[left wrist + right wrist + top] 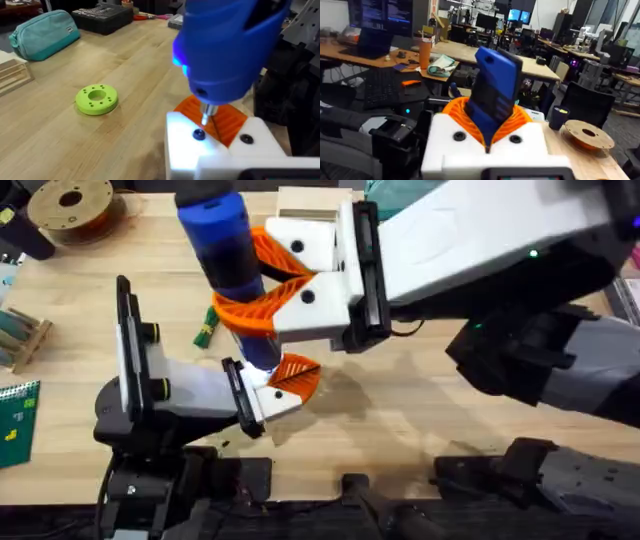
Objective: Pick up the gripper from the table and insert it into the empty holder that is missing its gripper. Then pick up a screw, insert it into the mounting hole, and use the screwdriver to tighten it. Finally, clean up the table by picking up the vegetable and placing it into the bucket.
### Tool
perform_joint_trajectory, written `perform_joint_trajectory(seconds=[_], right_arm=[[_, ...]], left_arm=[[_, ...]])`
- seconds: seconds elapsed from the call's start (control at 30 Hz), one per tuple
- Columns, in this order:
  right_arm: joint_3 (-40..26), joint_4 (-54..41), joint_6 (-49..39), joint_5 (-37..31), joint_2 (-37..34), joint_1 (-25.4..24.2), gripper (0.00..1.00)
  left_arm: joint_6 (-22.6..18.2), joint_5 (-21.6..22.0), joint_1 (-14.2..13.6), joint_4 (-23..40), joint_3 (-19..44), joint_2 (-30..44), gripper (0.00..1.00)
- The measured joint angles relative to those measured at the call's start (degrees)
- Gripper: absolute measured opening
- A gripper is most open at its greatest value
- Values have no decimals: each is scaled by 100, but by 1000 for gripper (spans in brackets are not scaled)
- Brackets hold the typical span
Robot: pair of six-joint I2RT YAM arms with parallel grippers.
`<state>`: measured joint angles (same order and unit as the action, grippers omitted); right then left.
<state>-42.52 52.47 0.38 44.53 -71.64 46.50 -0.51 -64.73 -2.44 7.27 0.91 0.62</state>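
Note:
My right gripper (250,292) reaches across the table and is shut on the blue screwdriver (228,250), held upright between its orange pads (470,112). The screwdriver's bit (206,116) points down at a dark screw (199,134) in the white holder (185,145) of my left gripper (295,376). The orange ribbed gripper piece (222,117) sits in that holder. My left gripper's fingers stand together with nothing held. The small green vegetable (205,330) lies on the table left of the screwdriver. The bucket is out of view.
A lime-green disc (97,99) lies on the wood in front of the left gripper. A teal pouch (42,32) and a black case (102,17) sit farther off. A brown filament spool (70,205) stands at the far left corner. Small wooden racks (20,335) line the left edge.

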Motion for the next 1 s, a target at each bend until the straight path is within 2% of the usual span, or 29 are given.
perform_joint_trajectory(seconds=[1.0], right_arm=[[0, 9, -1, -19, -171, 0, 9]], left_arm=[[0, 0, 0, 0, 0, 0, 4]])
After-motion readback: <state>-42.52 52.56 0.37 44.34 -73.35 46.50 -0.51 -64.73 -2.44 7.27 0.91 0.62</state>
